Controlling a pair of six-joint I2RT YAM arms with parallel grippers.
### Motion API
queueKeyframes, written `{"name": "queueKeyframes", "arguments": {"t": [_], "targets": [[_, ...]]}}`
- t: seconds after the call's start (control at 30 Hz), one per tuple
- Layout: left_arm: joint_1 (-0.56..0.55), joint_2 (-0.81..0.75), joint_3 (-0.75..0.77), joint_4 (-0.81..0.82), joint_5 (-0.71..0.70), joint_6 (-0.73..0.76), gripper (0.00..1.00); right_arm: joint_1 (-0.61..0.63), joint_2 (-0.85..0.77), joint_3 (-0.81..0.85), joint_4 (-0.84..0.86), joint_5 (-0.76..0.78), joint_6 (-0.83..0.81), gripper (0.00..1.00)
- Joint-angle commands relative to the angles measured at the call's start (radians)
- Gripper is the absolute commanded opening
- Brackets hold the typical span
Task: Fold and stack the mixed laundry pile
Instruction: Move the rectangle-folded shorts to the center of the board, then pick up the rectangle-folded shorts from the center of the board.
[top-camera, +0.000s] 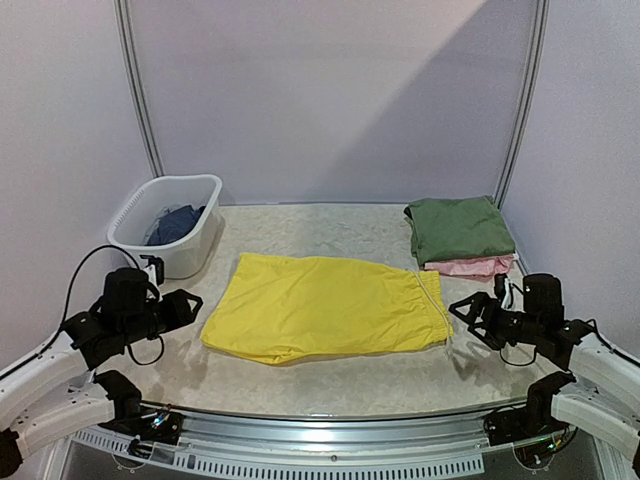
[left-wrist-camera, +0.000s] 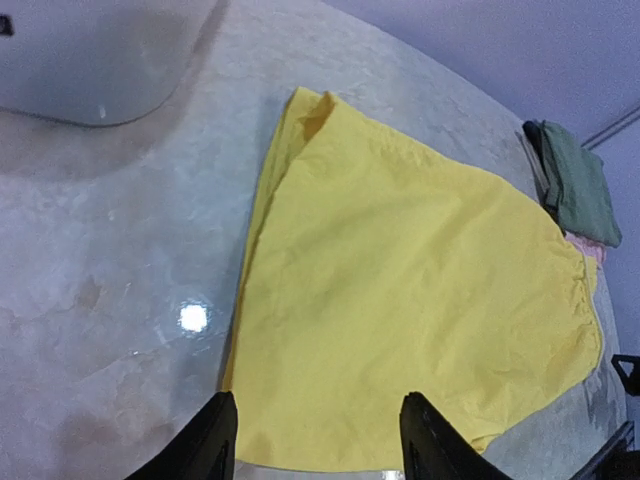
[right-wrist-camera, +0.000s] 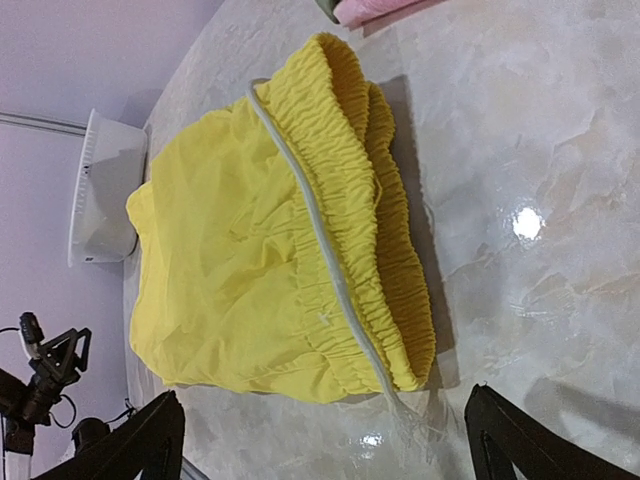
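Left gripper (top-camera: 188, 305) and right gripper (top-camera: 465, 310) flank the yellow shorts (top-camera: 320, 305) in the overhead view, each with its fingers spread and nothing pinched between them. The shorts lie flat across the middle of the table (top-camera: 330, 225), leg hems toward the left arm and waistband toward the right, a layout that appears meant to give each arm one end for a fold. At the far right a folded green garment (top-camera: 460, 228) rests on a pink garment (top-camera: 470, 266), apparently the start of the finished stack, while a dark blue garment (top-camera: 178, 222) sits in the white basket (top-camera: 190, 255) at the far left, not yet dealt with. From the left wrist, the left gripper (left-wrist-camera: 320, 440) hovers over the near hem of the yellow shorts (left-wrist-camera: 400, 300), its two dark fingers (left-wrist-camera: 215, 445) apart and clear of the cloth; the basket's curved wall shows at the top left and the green garment (left-wrist-camera: 580, 180) at the far right. From the right wrist, the right gripper (right-wrist-camera: 335, 440) stands wide over the gathered waistband, where the white drawstring (right-wrist-camera: 320, 250) trails along the elastic and off onto the table. Judged from this, the shorts look half folded lengthwise and one more fold is likely needed before stacking.
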Motion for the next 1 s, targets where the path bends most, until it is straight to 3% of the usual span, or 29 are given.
{"name": "queueKeyframes", "arguments": {"t": [0.0, 0.2, 0.4, 0.63, 0.97], "targets": [[-0.186, 0.147, 0.135, -0.001, -0.113, 0.118, 0.56, 0.0, 0.081, 0.042, -0.039, 0.039, -0.025, 0.99], [-0.518, 0.584, 0.465, -0.008, -0.289, 0.346, 0.67, 0.0, 0.13, 0.14, -0.171, 0.2, -0.034, 0.99], [-0.767, 0.967, 0.822, -0.035, -0.448, 0.629, 0.7, 0.0, 0.002, 0.157, -0.219, 0.336, 0.028, 0.99], [-0.879, 1.326, 1.181, -0.082, -0.516, 0.832, 0.83, -0.05, 0.04, 0.227, -0.27, 0.27, -0.056, 0.99], [-0.943, 1.676, 1.526, -0.101, -0.507, 1.032, 0.81, -0.129, -0.01, 0.24, -0.358, 0.308, -0.087, 0.99]]}}
